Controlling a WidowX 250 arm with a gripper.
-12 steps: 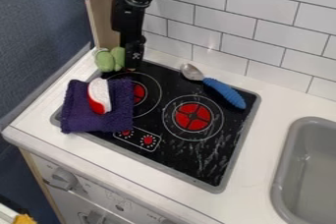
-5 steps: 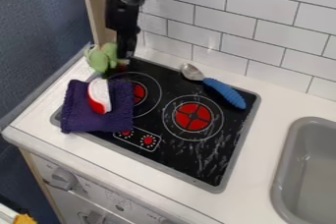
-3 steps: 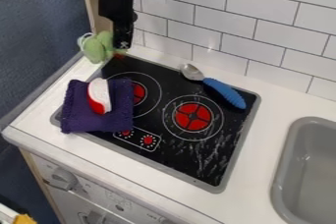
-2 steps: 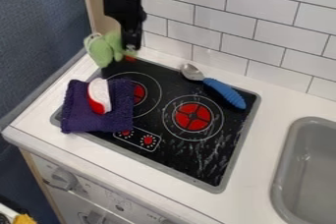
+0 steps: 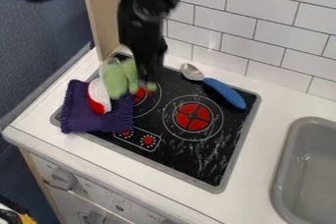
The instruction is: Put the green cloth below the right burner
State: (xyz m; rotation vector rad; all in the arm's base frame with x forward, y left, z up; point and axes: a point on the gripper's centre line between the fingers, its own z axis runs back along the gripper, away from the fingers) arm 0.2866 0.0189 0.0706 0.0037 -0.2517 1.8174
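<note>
so, green cloth (image 5: pixel 119 79) at lower end of gripper (image 5: pixel 150 77)
</note>
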